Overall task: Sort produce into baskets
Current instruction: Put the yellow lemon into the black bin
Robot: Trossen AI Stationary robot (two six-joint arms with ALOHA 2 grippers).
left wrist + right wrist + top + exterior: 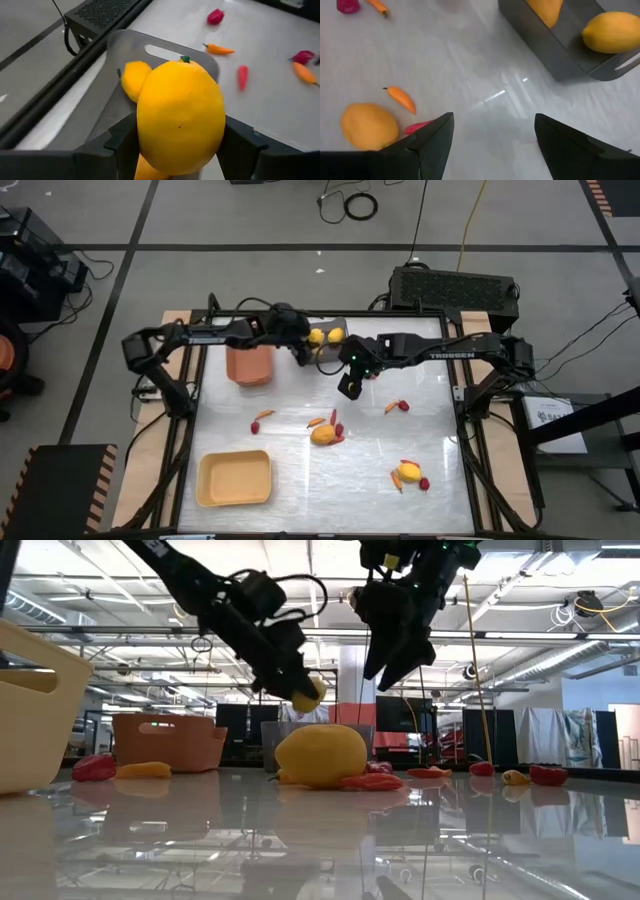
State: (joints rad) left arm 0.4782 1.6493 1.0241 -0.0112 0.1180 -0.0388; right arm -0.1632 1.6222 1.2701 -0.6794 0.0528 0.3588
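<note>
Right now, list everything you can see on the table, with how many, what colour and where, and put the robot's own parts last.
Grey basket: one, dark grey, far edge of the table, holding two yellow lemons.
Orange basket: one, orange-brown, far left.
Yellow basket: one, pale yellow, near left corner.
Loose lemons: two, yellow-orange, one mid-table, one near right.
Small peppers: several, orange, scattered mid-table and right.
Red pieces: several, dark red, beside the loose lemons and at right.
Held lemon: one, yellow, above the grey basket's left end.
Left hand: shut on the held lemon.
Right hand: open, empty, raised over mid-table.
</note>
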